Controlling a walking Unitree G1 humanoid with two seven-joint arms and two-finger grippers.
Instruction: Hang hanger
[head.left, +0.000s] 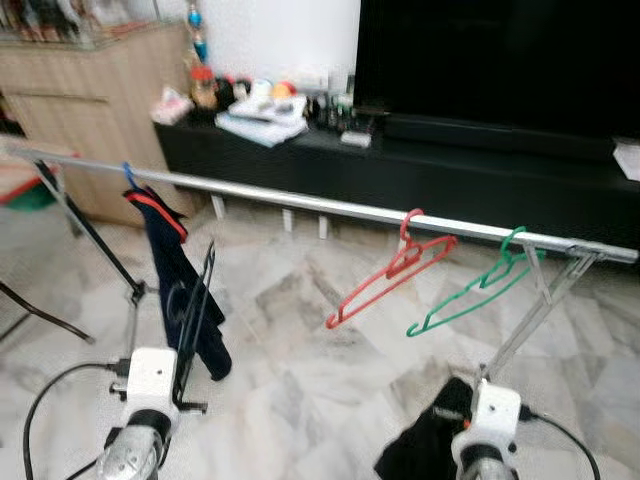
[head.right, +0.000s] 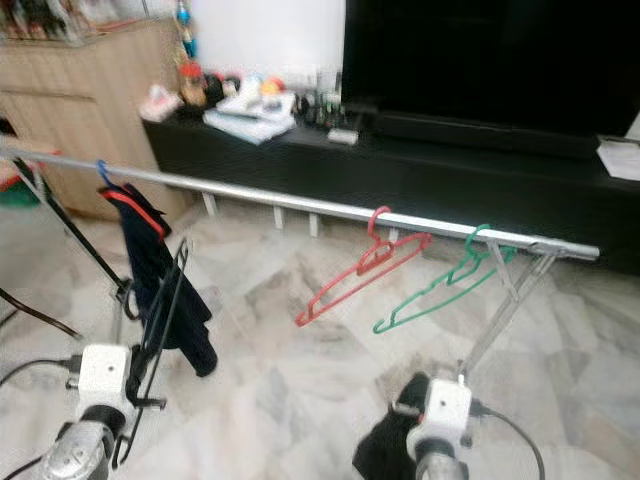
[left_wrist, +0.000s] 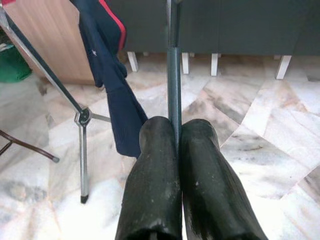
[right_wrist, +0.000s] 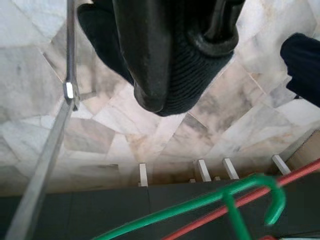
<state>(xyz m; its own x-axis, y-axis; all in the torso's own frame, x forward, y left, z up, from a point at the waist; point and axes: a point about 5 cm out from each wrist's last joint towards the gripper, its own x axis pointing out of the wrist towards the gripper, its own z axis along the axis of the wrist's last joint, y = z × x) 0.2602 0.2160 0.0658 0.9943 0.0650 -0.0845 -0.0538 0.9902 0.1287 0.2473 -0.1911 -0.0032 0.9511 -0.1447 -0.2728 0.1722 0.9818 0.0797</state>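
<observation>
Black hanger (head.left: 194, 322) pinched in left gripper (left_wrist: 175, 131) — right gripper (right_wrist: 165, 75) fingers: can't tell.

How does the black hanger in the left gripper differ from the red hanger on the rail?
The black hanger is pinched in the shut left gripper below the rail; the red hanger is hooked on the rail. The black one stands nearly upright and edge-on; the red one hangs tilted, its triangle visible. Both are thin and carry no clothing.
</observation>
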